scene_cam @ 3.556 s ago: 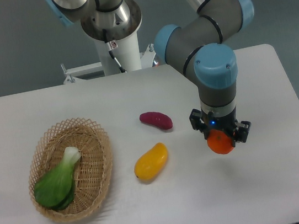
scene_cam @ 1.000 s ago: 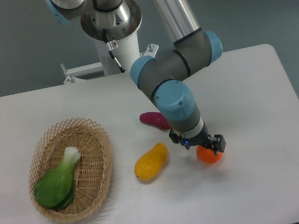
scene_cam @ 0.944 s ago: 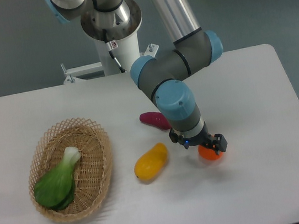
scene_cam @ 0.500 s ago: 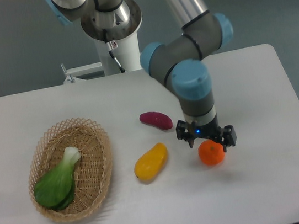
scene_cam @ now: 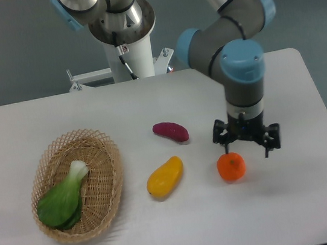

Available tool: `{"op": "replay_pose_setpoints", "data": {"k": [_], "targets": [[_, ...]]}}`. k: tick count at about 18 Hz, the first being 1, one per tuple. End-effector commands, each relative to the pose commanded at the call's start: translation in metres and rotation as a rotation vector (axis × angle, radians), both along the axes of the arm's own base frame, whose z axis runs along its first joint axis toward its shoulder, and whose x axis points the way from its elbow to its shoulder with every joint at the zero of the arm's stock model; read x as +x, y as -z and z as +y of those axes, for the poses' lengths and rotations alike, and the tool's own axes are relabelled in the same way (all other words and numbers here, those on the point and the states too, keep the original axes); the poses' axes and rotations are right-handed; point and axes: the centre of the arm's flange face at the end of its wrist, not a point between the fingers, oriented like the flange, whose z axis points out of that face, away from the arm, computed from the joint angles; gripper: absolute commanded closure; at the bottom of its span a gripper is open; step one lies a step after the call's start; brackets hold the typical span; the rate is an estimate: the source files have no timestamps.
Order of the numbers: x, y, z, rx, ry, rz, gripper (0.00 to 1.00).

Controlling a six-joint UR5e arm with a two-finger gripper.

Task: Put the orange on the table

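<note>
The small round orange (scene_cam: pixel 231 167) rests on the white table (scene_cam: pixel 296 201), right of centre, with its green stem dot facing up. My gripper (scene_cam: pixel 247 145) hangs just above and to the right of it, open, with nothing between its fingers. One dark fingertip (scene_cam: pixel 227 146) stands just over the fruit's top edge; the other is further right. No part of the gripper touches the fruit.
A yellow mango-like fruit (scene_cam: pixel 165 176) lies left of the orange. Behind it is a dark purple-red vegetable (scene_cam: pixel 171 131). A wicker basket (scene_cam: pixel 99 148) at the left holds a green leafy vegetable (scene_cam: pixel 64 197). The arm's base (scene_cam: pixel 123 24) stands at the table's back edge.
The gripper carried the orange down to the table, let go of it, and has now risen and shifted right. The orange stays where it was set down.
</note>
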Motion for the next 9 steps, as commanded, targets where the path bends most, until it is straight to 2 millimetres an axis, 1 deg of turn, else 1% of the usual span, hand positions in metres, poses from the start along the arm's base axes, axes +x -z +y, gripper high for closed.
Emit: {"op": "replay_pose_setpoints", "data": {"k": [2, 5, 8, 9], "targets": [[-0.006, 0.000, -0.001, -0.002, -0.003, 0.000, 0.00], [-0.012, -0.001, -0.008, -0.010, -0.014, -0.013, 0.00], [-0.017, -0.007, -0.011, -0.033, 0.027, -0.047, 0.00], [-0.022, -0.008, -0.015, -0.037, 0.039, -0.051, 0.00]]}}
